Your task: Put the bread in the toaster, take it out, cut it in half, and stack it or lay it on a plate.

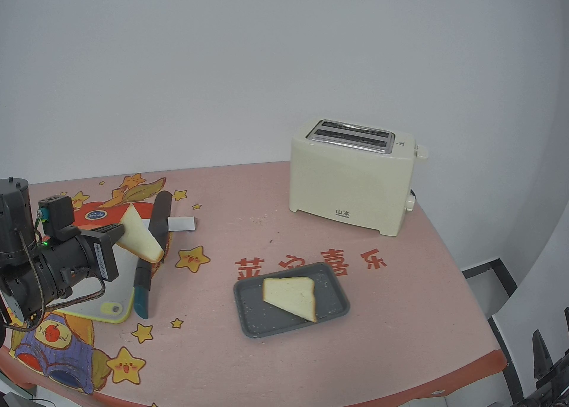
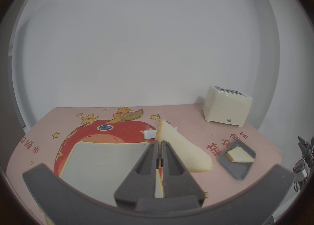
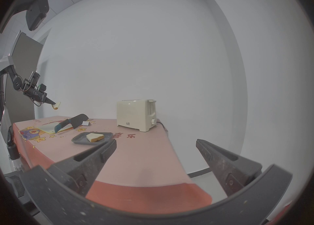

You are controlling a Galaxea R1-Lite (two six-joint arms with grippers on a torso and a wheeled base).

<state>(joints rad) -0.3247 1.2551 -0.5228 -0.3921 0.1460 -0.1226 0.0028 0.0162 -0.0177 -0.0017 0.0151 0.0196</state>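
While our left gripper (image 2: 159,144) pinches a pale triangular bread half (image 2: 183,150), our right gripper (image 3: 156,145) hangs spread.
Second half (image 1: 290,297) lies flat on grey plate (image 1: 255,314), at 4 o'clock.

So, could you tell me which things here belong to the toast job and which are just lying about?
Job: left gripper, shut on one bread half; second bread half on the grey plate; toaster; knife; cutting board.
Lying about: small pale piece beside the knife; printed tablecloth.
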